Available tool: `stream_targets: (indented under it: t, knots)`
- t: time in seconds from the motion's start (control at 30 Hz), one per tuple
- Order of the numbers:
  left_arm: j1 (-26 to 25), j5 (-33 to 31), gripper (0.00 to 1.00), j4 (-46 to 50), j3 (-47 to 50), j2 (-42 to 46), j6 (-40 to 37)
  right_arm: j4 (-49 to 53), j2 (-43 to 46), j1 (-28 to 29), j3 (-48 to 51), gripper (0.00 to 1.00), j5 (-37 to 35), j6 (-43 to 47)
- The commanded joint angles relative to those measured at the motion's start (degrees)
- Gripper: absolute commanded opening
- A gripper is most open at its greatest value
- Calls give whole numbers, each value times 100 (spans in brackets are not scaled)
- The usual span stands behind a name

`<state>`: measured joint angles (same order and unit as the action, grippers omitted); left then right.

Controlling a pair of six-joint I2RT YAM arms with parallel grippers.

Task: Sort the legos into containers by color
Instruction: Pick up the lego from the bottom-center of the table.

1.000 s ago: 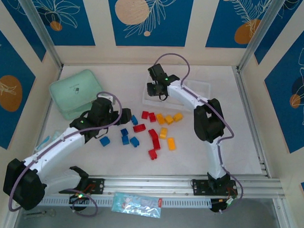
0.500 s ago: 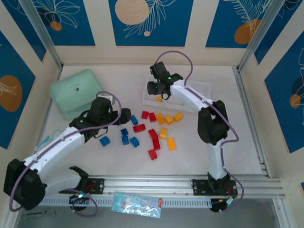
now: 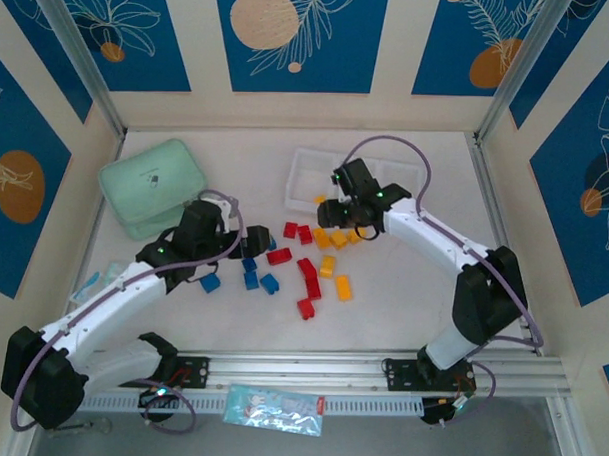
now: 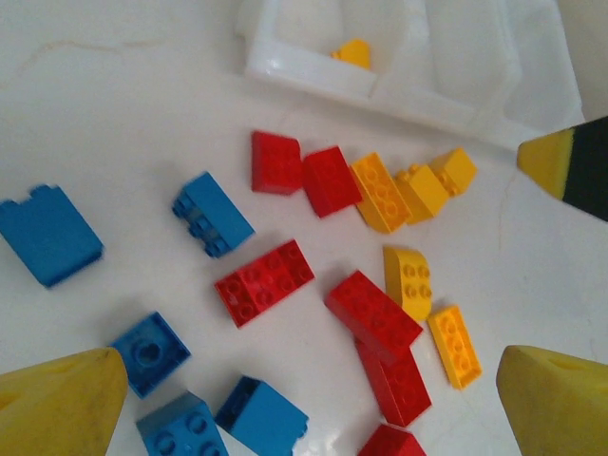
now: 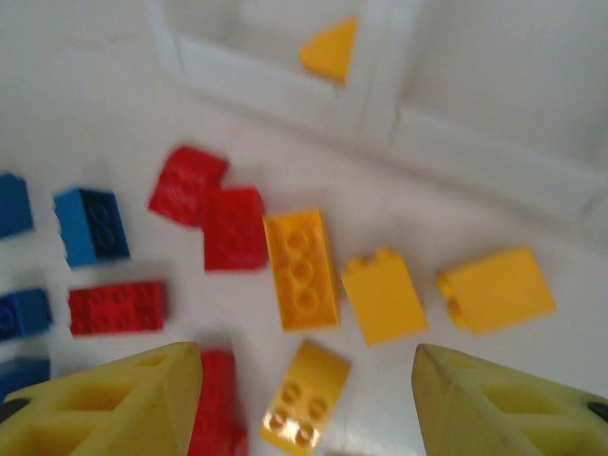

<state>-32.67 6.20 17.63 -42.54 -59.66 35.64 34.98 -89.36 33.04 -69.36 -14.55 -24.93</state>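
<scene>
- Top view gives the layout. The legos (image 3: pixel 305 266) lie loose mid-worktop (image 3: pixel 402 301), blue bricks (image 3: pixel 250 279) on the left, red bricks (image 3: pixel 279 255) in the middle, yellow-orange bricks (image 3: pixel 343 287) on the right.
- The white three-compartment tray (image 3: pixel 305 158) sits just beyond the pile, and a mint-green lidded box (image 3: pixel 153 186) stands well off to the far left.
- The left pincer (image 3: pixel 248 248) hangs over the blue end of the pile. The right pincer (image 3: pixel 332 211) is over the yellow end, at the tray's near wall.
- One yellow brick (image 3: pixel 319 198) lies in the tray's left compartment, by the near wall. The right wrist cam places it (image 5: pixel 332 47) right against the divider.
- On the left wrist cam, the left pincer (image 4: pixel 304 394) has its jaws wide apart and grips nothing, with blue and red bricks loose on the worktop below.
- The same cam catches a yellow-and-black fingertip (image 4: pixel 565 161) of the right pincer at its right edge, near the yellow bricks.
- On the right wrist cam, which is slightly blurred, the right pincer (image 5: pixel 304 389) has its jaws apart and empty over a yellow-orange brick. Stud detail is readable here, not from the top.
</scene>
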Motion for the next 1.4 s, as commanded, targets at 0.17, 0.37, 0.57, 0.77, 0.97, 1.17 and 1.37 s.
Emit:
stream_targets:
  t: [0.17, 0.37, 0.57, 0.77, 0.97, 1.17, 1.37]
  knots:
    - [-594, -145, 99, -219, 451, 239, 390, 584, 769, 411, 1090, 64, 42, -680]
    - [-1015, -441, 99, -383, 655, 306, 686, 576, 1056, 705, 1794, 66, 50, -1189]
    - [-1300, -627, 99, -611, 737, 163, 822, 342, 931, 1025, 2177, 68, 19, -1518]
    - [-1380, -733, 99, -691, 742, 25, 875, 174, 547, 1214, 2195, 67, -75, -1534]
    - [-1389, -813, 99, -605, 732, -11, 910, -21, 328, 1124, 2243, 62, -135, -1472]
    - [-1392, -910, 99, -488, 684, -11, 892, -62, 131, 1091, 2207, 56, -206, -1317]
    - [-1391, -958, 99, -454, 621, -59, 858, -107, 26, 1064, 2178, 48, -234, -1274]
